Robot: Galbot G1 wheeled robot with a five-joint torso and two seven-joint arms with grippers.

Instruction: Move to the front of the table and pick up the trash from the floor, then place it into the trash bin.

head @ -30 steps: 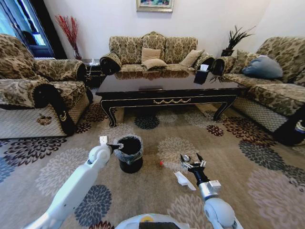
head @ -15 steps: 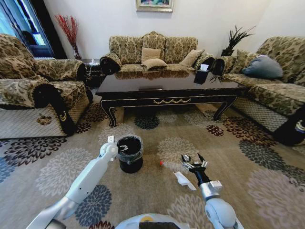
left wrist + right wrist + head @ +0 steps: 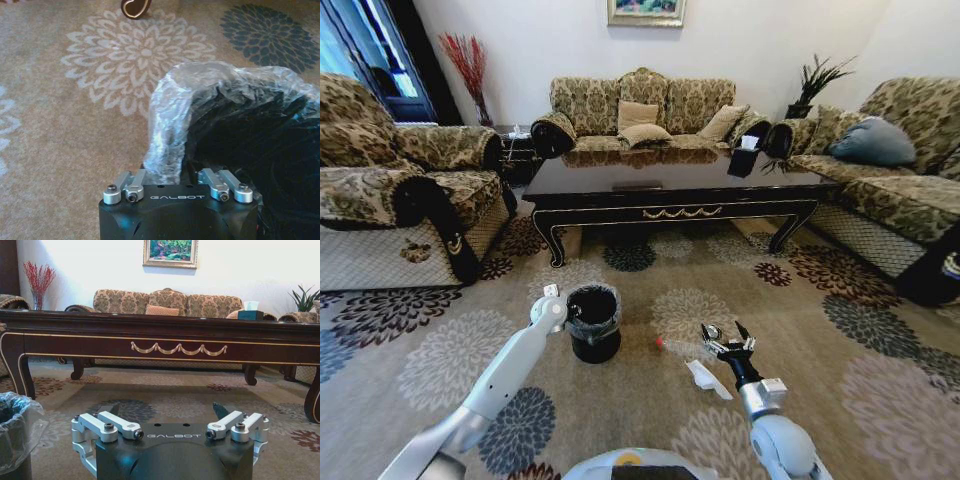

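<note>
The dark table [image 3: 620, 180] stands ahead across the patterned carpet floor [image 3: 820, 330]. Before it stands the black trash bin [image 3: 593, 322] with a clear liner. My left gripper [image 3: 564, 308] is at the bin's left rim, and the left wrist view shows the liner [image 3: 170, 115] bulging up right in front of it. A clear bottle [image 3: 682, 347] with a red cap, a white wrapper [image 3: 705, 378] and a small silvery round piece [image 3: 711, 331] lie on the floor right of the bin. My right gripper [image 3: 727, 338] hangs open high above the floor, facing the table [image 3: 175, 335].
Patterned sofas stand at the left [image 3: 380, 190], back [image 3: 640, 105] and right [image 3: 900, 170] of the table. A tissue box [image 3: 745, 152] sits on the tabletop. Open carpet lies between the bin and the table legs. The bin's liner [image 3: 17, 420] shows beside the right gripper.
My left arm has swung right, lowering its gripper at the bin, and is still moving. The right arm, bottle and wrapper have stayed put.
</note>
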